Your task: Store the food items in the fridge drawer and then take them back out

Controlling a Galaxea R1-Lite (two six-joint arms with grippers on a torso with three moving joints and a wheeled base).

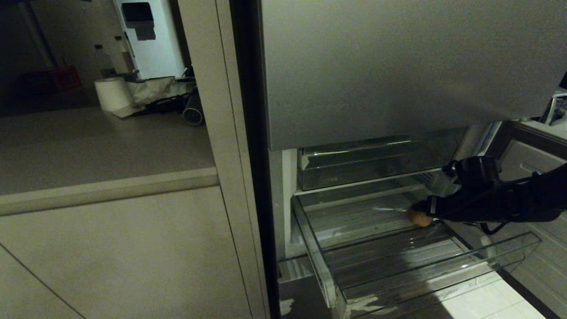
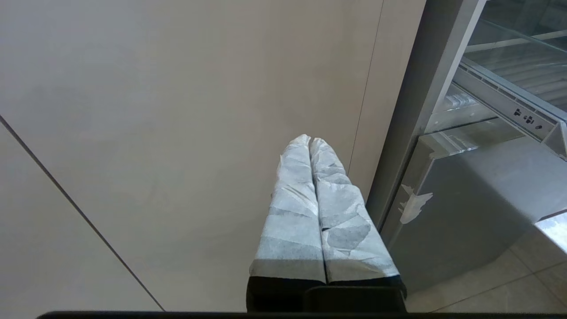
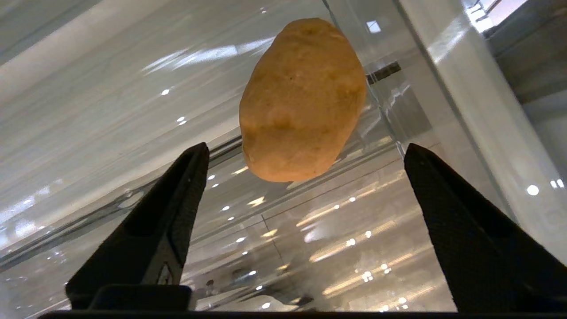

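Storing step: tan matte potato-like lump (image 3: 303,99) lies in wide clear ribbed plastic fridge drawer (image 1: 323,270) by its right wall. Right tool (image 3: 305,153) spread apart, nothing held. Left tool (image 2: 310,141) together, parked. Next: move in, close right tool on lump.

The fridge drawer (image 1: 398,266) stands open from above; the potato (image 1: 419,218) sits by its right wall.

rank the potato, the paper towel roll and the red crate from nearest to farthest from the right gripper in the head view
1. The potato, in the fridge drawer right at the right gripper, whose jaws are open.
2. The paper towel roll, far off on the counter to the left.
3. The red crate, farther left and back.
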